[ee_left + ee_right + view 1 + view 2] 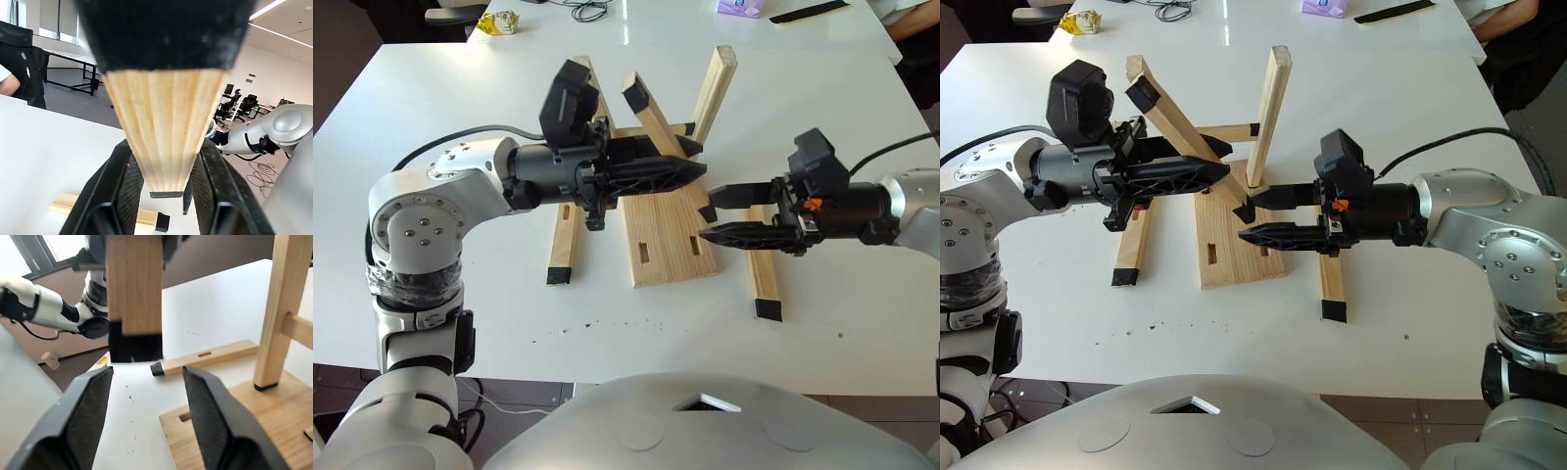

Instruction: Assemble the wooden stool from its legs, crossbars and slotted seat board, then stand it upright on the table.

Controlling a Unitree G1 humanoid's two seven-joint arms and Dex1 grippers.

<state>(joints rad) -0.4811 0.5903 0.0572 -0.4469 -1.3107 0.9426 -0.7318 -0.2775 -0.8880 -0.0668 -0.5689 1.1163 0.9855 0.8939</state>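
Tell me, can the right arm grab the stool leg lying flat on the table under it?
Probably yes. The right gripper is open and empty, and that loose leg lies bare on the table right below it. It would need to draw back slightly, turn its fingers down and across the leg, and lower.

No legible text, numbers or signs from my cameras. Print on yellow packet at eleven o'clock too small to read.

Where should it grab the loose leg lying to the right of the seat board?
Around its bare wooden middle, from straight above: the leg lies flat, with open table along both long sides, and the open right tool is nearby.
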